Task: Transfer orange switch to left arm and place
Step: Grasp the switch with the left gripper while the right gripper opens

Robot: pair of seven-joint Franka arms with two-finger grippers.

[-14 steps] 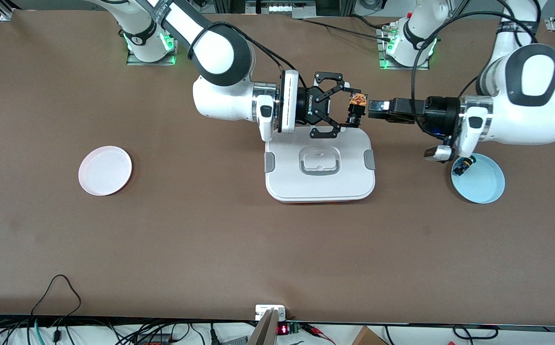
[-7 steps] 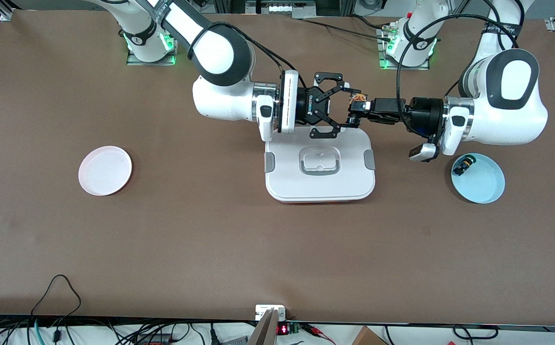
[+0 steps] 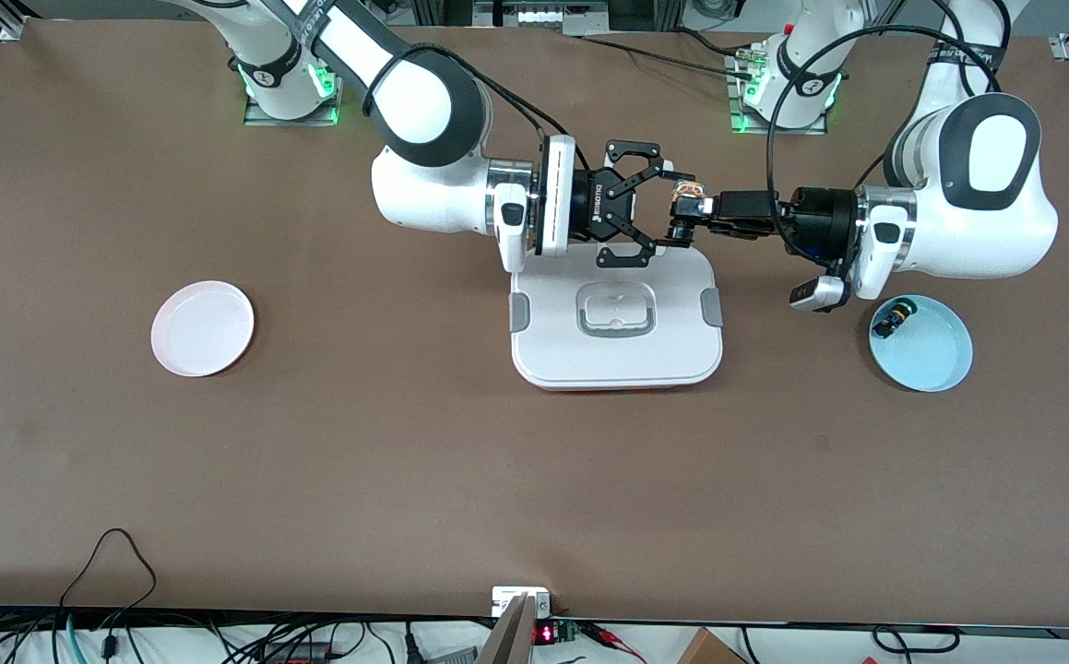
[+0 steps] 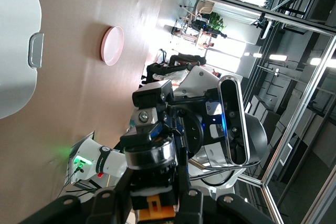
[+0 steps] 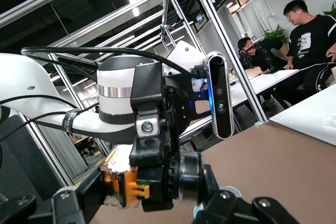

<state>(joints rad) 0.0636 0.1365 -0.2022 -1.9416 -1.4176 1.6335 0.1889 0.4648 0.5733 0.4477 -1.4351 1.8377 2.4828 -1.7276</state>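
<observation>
The orange switch (image 3: 687, 198) hangs in the air between both grippers, over the table just past the white box's (image 3: 552, 355) edge nearest the robot bases. My right gripper (image 3: 672, 207) is shut on it end to end; in the right wrist view (image 5: 152, 198) its fingers press the orange end and the silver end of the switch (image 5: 142, 187). My left gripper (image 3: 695, 214) has its fingers closed along the sides of the switch's black body, as the left wrist view (image 4: 155, 195) shows around the switch (image 4: 155, 205).
A blue plate (image 3: 935, 360) at the left arm's end holds a small black switch (image 3: 894, 318) with coloured parts. A pink plate (image 3: 202, 328) lies at the right arm's end. The box lies mid-table, below both grippers.
My left gripper has moved in toward the right gripper and closed around the switch. The right gripper and the switch have stayed where they were.
</observation>
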